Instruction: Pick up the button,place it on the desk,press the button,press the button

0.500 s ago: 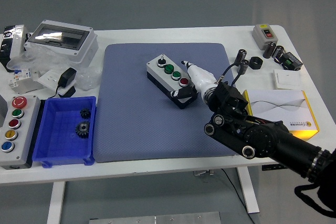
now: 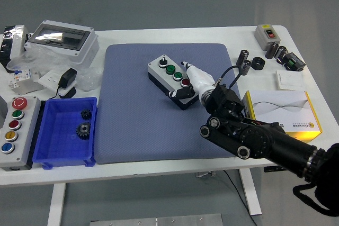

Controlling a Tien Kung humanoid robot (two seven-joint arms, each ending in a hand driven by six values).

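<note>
A grey button box with a black selector knob, two green buttons and a red button lies at an angle on the blue mat. My right hand, white with black fingertips, rests against the box's right end, one extended finger reaching past the red button along the box's far side and the thumb curled at the box's lower edge. The finger is not touching the button. The black right arm reaches in from the lower right. My left arm is out of sight.
A blue bin with two gears sits left of the mat, next to a grey panel of coloured buttons. A clear-lidded enclosure and bagged parts lie at the back left. A white-and-yellow box, black cylinders and a small switch box stand to the right.
My right hand and arm have shifted slightly left and toward the button box, the extended finger still along the box's far side. The box has not moved.
</note>
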